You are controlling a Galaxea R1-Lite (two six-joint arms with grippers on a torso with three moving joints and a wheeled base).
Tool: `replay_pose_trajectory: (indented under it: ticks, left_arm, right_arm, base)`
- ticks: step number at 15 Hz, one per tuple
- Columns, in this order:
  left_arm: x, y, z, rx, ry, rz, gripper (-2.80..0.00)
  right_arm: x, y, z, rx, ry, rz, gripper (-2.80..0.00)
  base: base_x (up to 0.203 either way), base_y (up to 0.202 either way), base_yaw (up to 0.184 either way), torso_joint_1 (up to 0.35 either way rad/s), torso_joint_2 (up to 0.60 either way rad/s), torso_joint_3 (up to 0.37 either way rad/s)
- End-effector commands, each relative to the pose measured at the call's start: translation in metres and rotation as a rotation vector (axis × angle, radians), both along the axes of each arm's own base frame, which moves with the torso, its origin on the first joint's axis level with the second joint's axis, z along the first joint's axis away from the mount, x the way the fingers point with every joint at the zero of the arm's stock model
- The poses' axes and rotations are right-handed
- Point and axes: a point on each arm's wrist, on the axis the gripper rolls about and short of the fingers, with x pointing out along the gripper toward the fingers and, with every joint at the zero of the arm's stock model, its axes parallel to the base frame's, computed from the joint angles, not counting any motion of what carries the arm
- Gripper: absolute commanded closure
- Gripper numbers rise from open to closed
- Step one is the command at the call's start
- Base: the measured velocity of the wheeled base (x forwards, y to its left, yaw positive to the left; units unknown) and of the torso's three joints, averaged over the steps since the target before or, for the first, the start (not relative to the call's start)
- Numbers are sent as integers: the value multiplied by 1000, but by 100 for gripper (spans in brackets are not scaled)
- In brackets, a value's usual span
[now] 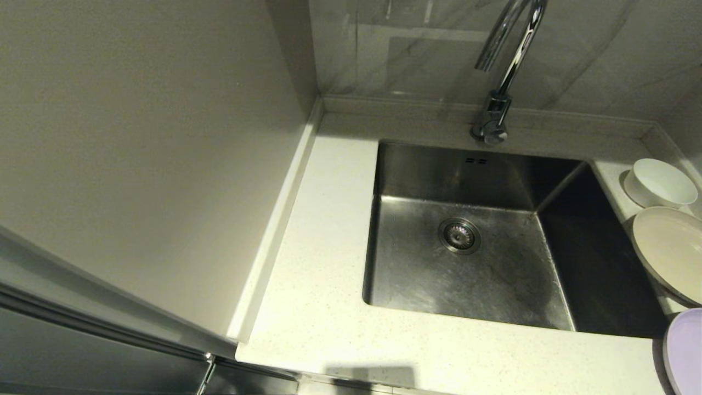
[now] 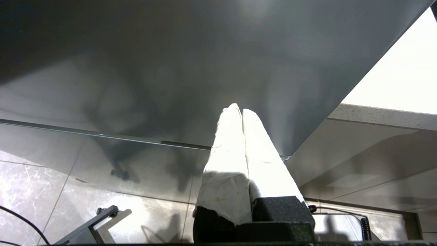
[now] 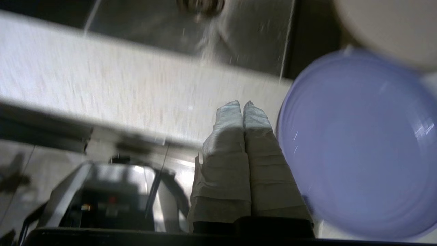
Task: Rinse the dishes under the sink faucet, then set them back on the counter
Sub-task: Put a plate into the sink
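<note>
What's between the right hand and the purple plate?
Nothing visible. The right hand, fingers pressed together, hangs by the counter's front edge with the purple plate right beside it. The beige plate lies beyond, not in between.

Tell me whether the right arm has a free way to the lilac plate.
Probably yes: the right gripper, fingers shut together, sits right beside the lilac plate on the counter, with nothing between them. It would need to open first.

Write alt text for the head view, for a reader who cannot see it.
An empty stainless-steel sink is set in a speckled off-white counter, with a chrome gooseneck faucet behind it. On the counter right of the sink sit a white bowl, a cream plate and a lilac plate. No gripper shows.
</note>
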Motion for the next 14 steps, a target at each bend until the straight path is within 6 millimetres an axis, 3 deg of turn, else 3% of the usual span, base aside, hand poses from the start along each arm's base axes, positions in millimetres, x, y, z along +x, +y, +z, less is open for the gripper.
replay_pose_trajectory:
  ticks: [1,5,8,10,12,14]
  left_arm:
    - [0,0,0,-1,-4,1,0]
    - [0,0,0,-1,-4,1,0]
    - [0,0,0,-1,-4,1,0]
    - [0,0,0,-1,-5,1,0]
    - [0,0,0,-1,-4,1,0]
    - [0,0,0,-1,-4,1,0]
  right_arm:
    - [27,-1,48,4,33,-14,0]
    - [77,-9,150,-81,27,-60,0]
    - [107,-20,189,-252,176,-58,0]
    - [128,-30,198,-268,314,-72,0]
    - [133,-43,189,-240,501,-108,0]
    - [137,-47,180,-226,581,-100,0]
  base:
    - [0,0,0,0,0,0]
    - [0,0,0,0,0,0]
    - [0,0,0,0,0,0]
    - [0,0,0,0,0,0]
    - [0,0,0,0,0,0]
    - [0,0,0,0,0,0]
